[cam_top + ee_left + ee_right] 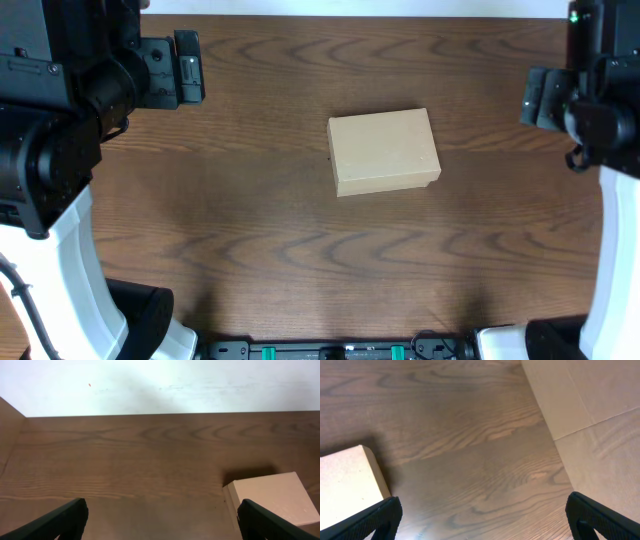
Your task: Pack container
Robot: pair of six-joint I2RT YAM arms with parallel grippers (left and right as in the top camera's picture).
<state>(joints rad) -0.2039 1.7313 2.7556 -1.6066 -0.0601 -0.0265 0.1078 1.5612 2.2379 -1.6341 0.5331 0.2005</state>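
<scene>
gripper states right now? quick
Left gripper: open, empty.
Right gripper: open, empty.
Neither touches the container, which is closed on the table.

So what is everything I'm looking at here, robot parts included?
small rectangular tan cardboard box: one, tan, closed, near the middle of the table.
dark brown wooden table: one, dark brown, under the box.
flat pale brown sheet: one, pale brown, beside the table in the right wrist view; cannot tell what it is.
white wall: one, white, beyond the table's far edge.
left end effector: one, black fingers, open and empty, left of the box.
right end effector: one, black fingers, open and empty, right of the box.
</scene>
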